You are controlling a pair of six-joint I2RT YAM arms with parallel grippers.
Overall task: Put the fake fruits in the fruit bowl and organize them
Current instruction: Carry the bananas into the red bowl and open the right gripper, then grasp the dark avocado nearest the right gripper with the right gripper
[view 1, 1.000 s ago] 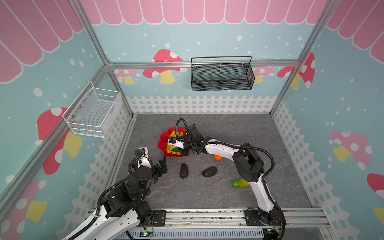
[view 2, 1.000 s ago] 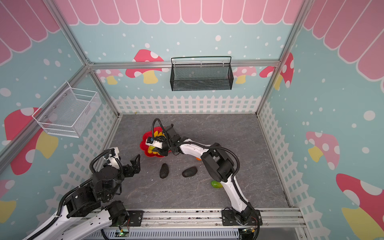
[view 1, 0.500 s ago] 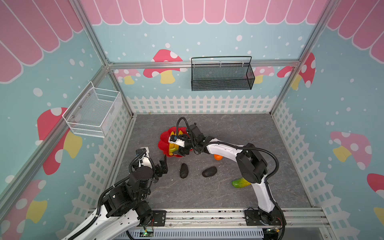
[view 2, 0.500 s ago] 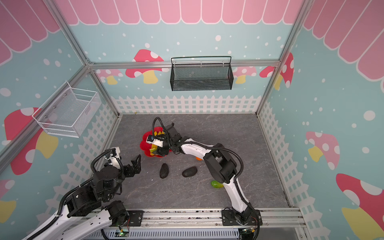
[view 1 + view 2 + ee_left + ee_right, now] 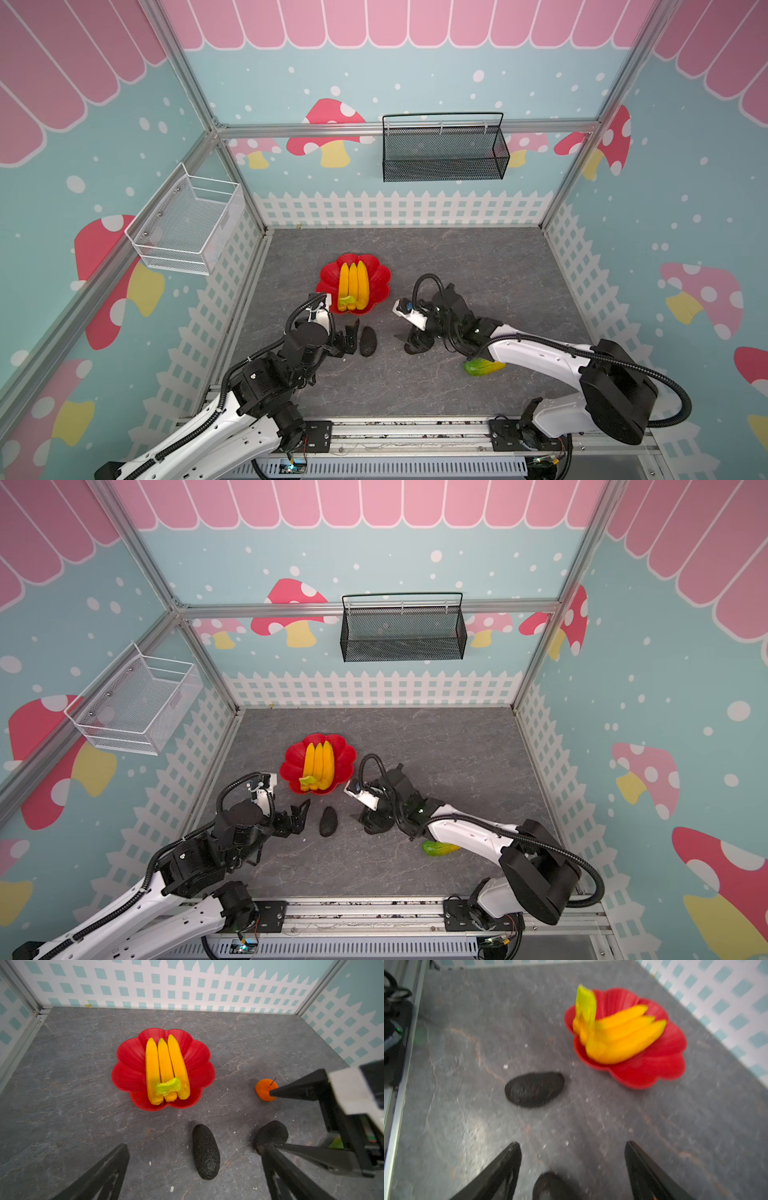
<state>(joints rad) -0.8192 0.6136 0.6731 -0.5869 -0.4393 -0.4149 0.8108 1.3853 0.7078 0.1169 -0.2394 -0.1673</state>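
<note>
Right tool [image 5: 572, 1143]: released, jaws spread wide, nothing clamped; low over a dark bumpy avocado-like oval [image 5: 272, 1134] lying on the grey marbled bench [image 5: 478, 270].
Left tool [image 5: 351, 334]: released, jaws wide, empty; just beside a second dark bumpy oval [image 5: 368, 341].
Yellow three-banana bunch [image 5: 353, 284]: lies inside the shallow red flower-rimmed bowl [image 5: 382, 278].
Small orange [image 5: 265, 1091]: on the bench, outside the bowl, beside a right tool finger.
Glossy green-yellow oblong fruit [image 5: 482, 368]: on the bench, partly under the right arm.
</note>
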